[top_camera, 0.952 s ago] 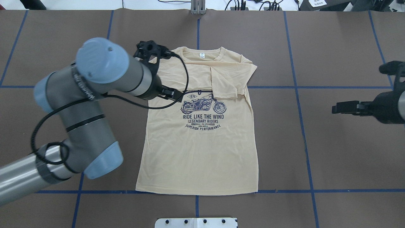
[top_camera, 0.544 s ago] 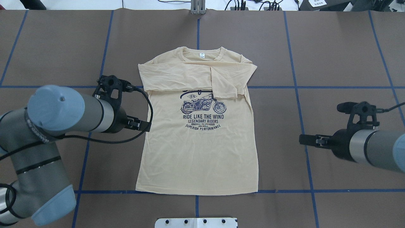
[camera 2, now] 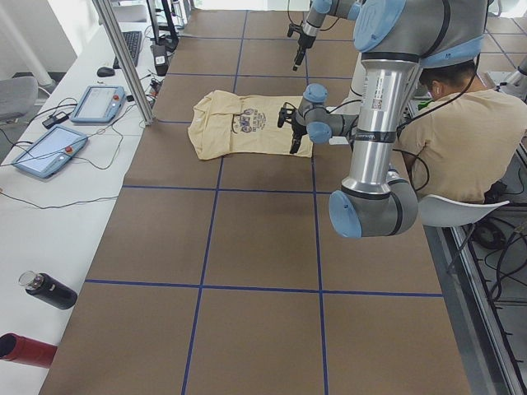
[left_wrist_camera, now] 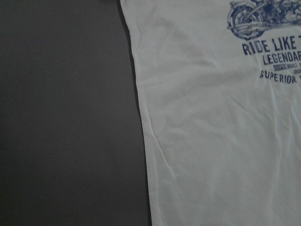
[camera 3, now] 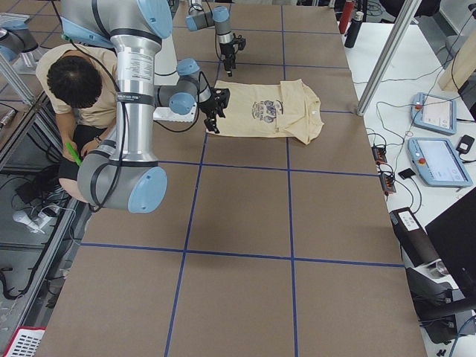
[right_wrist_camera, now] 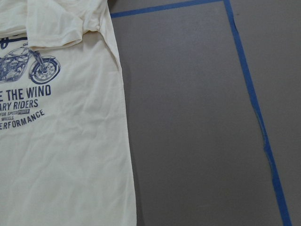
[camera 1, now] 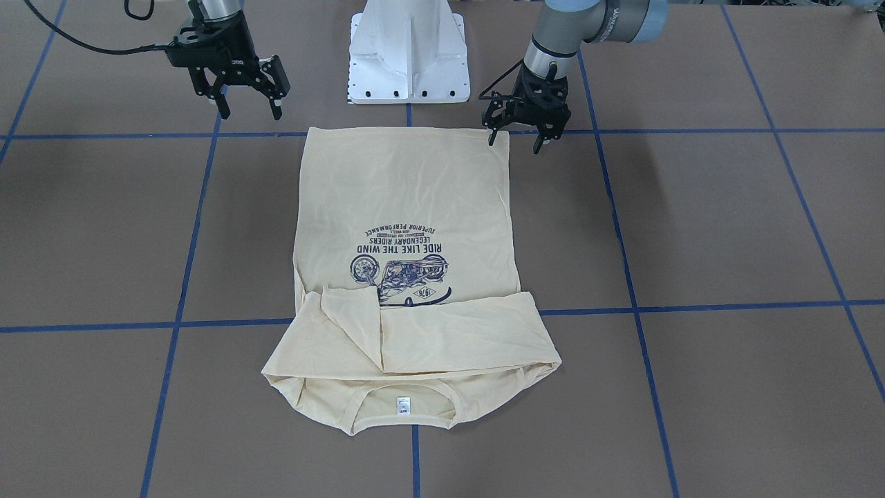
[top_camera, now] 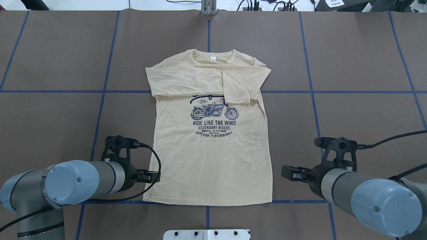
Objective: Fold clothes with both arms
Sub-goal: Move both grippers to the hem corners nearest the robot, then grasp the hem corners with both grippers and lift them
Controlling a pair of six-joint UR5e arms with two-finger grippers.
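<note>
The pale cream-yellow long-sleeved T-shirt (top_camera: 206, 160) reads "1976", "RIDE LIKE THE WIND", "LEGENDARY RIDERS", "SUPERIOR PERFORMANCE". The black left gripper (camera 1: 514, 144) and black right gripper (camera 1: 250, 113) hang spread, empty, by its hem.

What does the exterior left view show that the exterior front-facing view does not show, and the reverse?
Only exterior left: a seated person, a white side table with two screen pendants, a black bottle. Only front-facing: the neck tag, and the left gripper and right gripper plainly open. Both: the T-shirt flat, sleeves folded across.
</note>
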